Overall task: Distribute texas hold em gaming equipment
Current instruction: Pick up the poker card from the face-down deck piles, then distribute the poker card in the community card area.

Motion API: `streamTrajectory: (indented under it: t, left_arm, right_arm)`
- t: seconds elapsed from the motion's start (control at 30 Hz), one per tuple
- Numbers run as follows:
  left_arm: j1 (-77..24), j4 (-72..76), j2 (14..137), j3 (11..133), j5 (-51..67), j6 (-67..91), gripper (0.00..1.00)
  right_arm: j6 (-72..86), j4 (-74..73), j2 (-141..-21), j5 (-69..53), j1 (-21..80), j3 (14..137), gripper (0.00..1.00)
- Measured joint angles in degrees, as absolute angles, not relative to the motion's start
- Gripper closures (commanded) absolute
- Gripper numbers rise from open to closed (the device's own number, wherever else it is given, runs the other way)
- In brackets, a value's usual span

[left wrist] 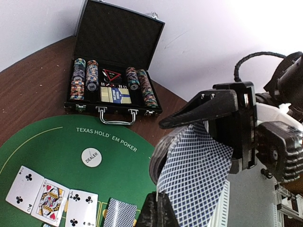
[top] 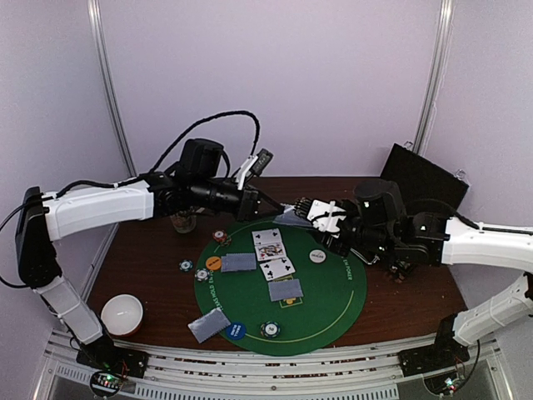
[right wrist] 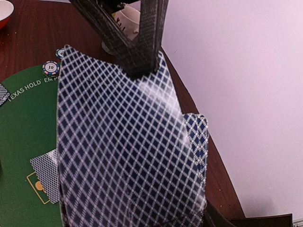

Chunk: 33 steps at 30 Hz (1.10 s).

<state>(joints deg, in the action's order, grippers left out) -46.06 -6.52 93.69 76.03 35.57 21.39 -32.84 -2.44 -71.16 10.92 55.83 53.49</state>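
Top external view: left gripper and right gripper are met tip to tip above the far edge of the mat, well clear of its surface.
Left gripper: fully closed. One card is pinched at its left short edge, as shown in the right wrist view.
Right gripper: closed down on the deck, which is held at its right end. A second card is seen peeking out behind the pinched one.
Location of task thing: the card is held in the air between the two grippers, not on the table, with its patterned back bowed outward.
Key relation: the card's long axis is laid left to right, from the right gripper's hold to the left gripper's pinch. The left gripper is placed directly left of the deck, in line with that axis.
Nearer arm: neither, since both are in contact. The free end belongs to the left arm.
Judged next move: a straight pull to the left along the long axis, so that the card is slid off lengthwise and not peeled.
Judged risk: a second card may be dragged out with the first.
Destination: face-down cards are already laid on the mat, nearer than the grippers. The next spot cannot be told.
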Motion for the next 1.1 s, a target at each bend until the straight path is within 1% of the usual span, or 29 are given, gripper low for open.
streamTrajectory:
  t: [0.3, 0.43, 0.57, 0.73, 0.97, 1.1]
  left_arm:
    - [-44.8, -3.1, 88.6, 70.6, 35.2, 24.9, 1.00]
    - [-44.4, 2.1, 86.5, 64.7, 33.1, 31.0, 1.00]
    - [-45.6, 7.4, 87.6, 57.3, 30.2, 38.3, 1.00]
    - [-50.6, 9.7, 89.8, 51.8, 25.7, 44.4, 1.00]
    - [-58.8, 17.8, 89.6, 45.1, 15.0, 53.3, 1.00]
    - [-63.6, 22.8, 94.4, 42.0, 11.9, 59.3, 1.00]
  right_arm:
    - [-30.3, -1.3, -70.3, 12.7, 52.2, 51.1, 0.53]
    - [-28.2, -0.9, -70.1, 14.3, 49.4, 49.7, 0.53]
    - [-26.2, -1.0, -70.1, 17.4, 48.1, 49.1, 0.54]
    - [-24.0, -1.4, -70.1, 19.8, 48.1, 49.1, 0.54]
    - [-23.7, -2.1, -68.5, 20.8, 48.1, 47.3, 0.54]
    - [-23.7, -2.2, -67.4, 20.8, 48.1, 46.4, 0.54]
